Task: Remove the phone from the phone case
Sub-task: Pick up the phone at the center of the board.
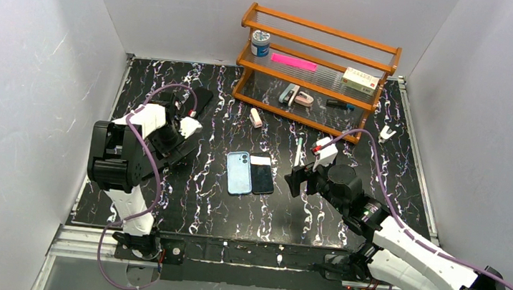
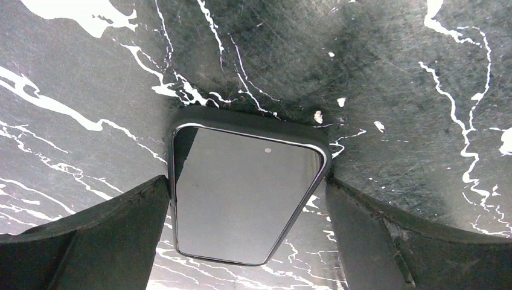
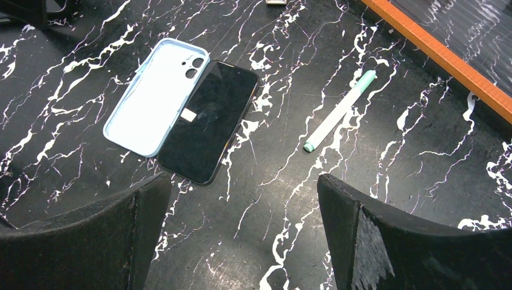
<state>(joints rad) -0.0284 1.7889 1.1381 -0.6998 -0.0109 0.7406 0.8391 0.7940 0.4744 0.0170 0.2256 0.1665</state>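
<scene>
The wooden rack holds a can, a pink strip and a white box on its upper shelf. Both grippers are wide open. The left gripper straddles a cased phone seated in its black case. The right gripper hovers near an empty blue case, with a bare phone touching its edge.

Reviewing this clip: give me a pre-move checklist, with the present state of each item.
1. Left end effector open: ok.
2. Dark-screened phone in a matte black case lies between the left fingers: ok.
3. Left fingers touching that case: cannot tell.
4. Right end effector open and empty: ok.
5. Light blue plastic phone case lies empty, bare black phone beside it: ok.
6. Mint-green pen apart from both: ok.
</scene>
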